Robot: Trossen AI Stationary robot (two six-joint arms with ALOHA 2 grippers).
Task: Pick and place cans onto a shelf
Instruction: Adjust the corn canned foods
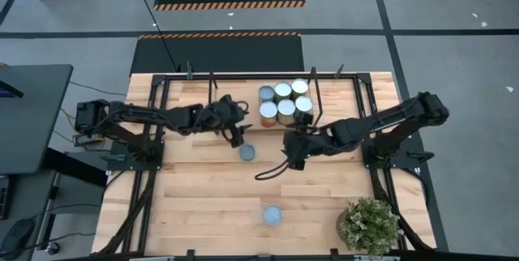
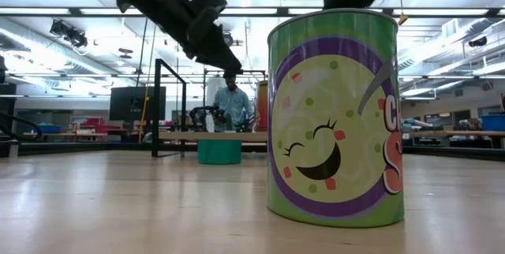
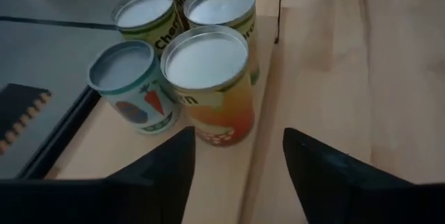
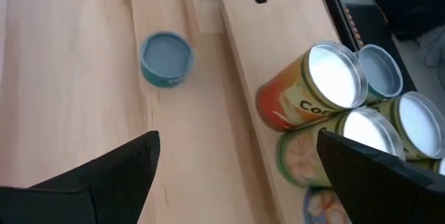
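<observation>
Several cans point(image 1: 284, 103) stand upright in a tight group on the light-wood shelf point(image 1: 195, 91) at the table's far side; they also show in the left wrist view point(image 3: 205, 64) and the right wrist view point(image 4: 334, 78). A teal can point(image 1: 247, 152) stands on the table just in front of the shelf. A green-labelled can point(image 1: 272, 215) stands near the front edge, large in the low view point(image 2: 335, 120). My left gripper point(image 1: 237, 138) is open and empty, above and just beyond the teal can. My right gripper point(image 1: 293, 157) is open and empty, to the right of the teal can.
A potted plant point(image 1: 369, 224) stands at the table's near right corner. The shelf's black upright posts point(image 1: 312, 91) rise beside the group of cans. Bare tabletop lies between the teal can and the green-labelled can. A person point(image 2: 231, 100) stands in the room beyond the table.
</observation>
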